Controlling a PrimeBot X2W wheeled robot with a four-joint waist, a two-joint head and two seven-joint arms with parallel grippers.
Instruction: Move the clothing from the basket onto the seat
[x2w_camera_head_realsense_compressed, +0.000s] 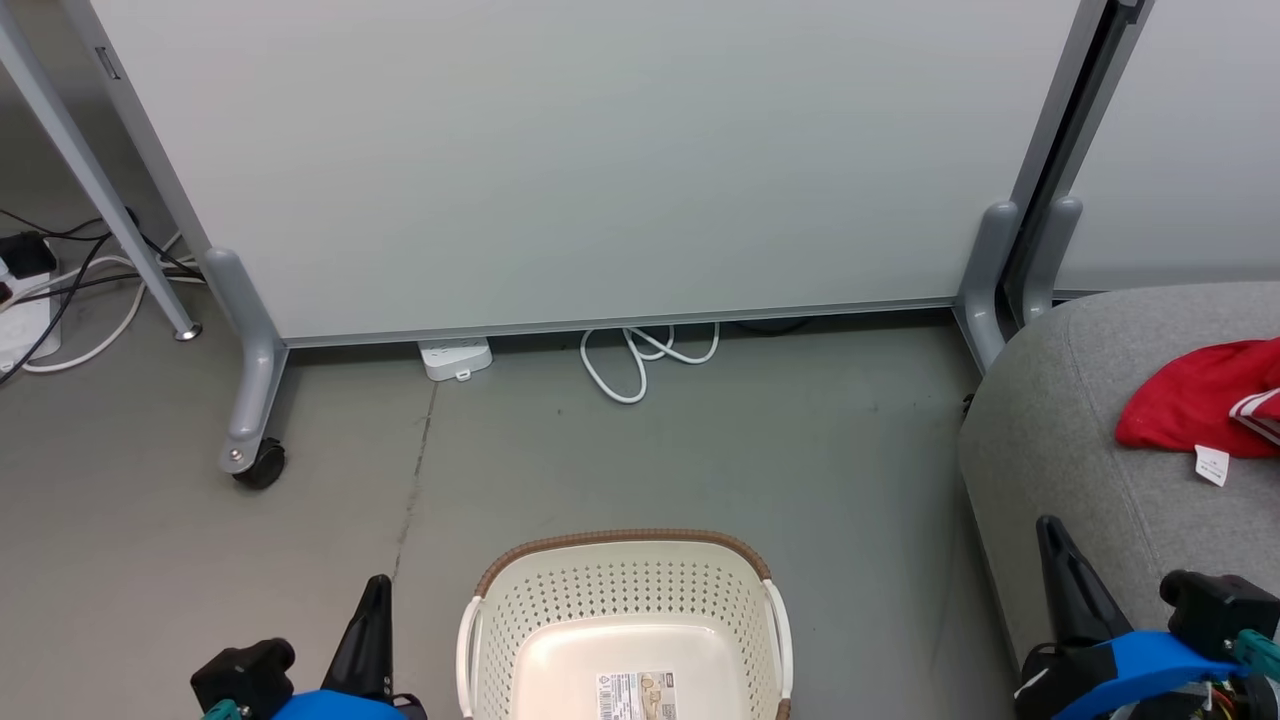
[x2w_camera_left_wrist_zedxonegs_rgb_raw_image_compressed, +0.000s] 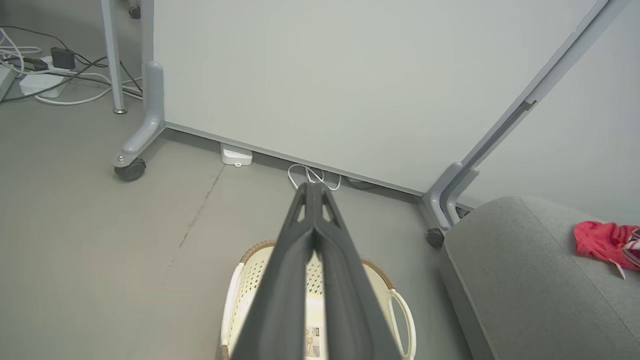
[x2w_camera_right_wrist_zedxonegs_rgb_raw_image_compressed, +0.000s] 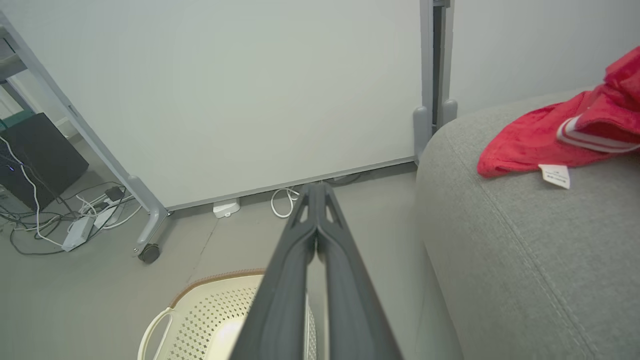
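clothing (x2w_camera_head_realsense_compressed: 1195, 400): red, lying on seat (x2w_camera_head_realsense_compressed: 1060, 430), right of basket (x2w_camera_head_realsense_compressed: 625, 545) | left gripper (x2w_camera_head_realsense_compressed: 372, 610): fingers pressed together, holding nothing, left of basket | right gripper (x2w_camera_head_realsense_compressed: 1062, 565): pressed together, right of basket | handling: likely light, limp; you should pinch a bunched fold, not the white tag (x2w_camera_head_realsense_compressed: 1211, 465)

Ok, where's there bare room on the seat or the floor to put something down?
The seat is bare from its rounded edge up to the red clothing, which crowds its far right. The floor between the basket and the white panel is bare too, apart from a cable loop and a power strip at the panel's foot. Cables clutter the far left.
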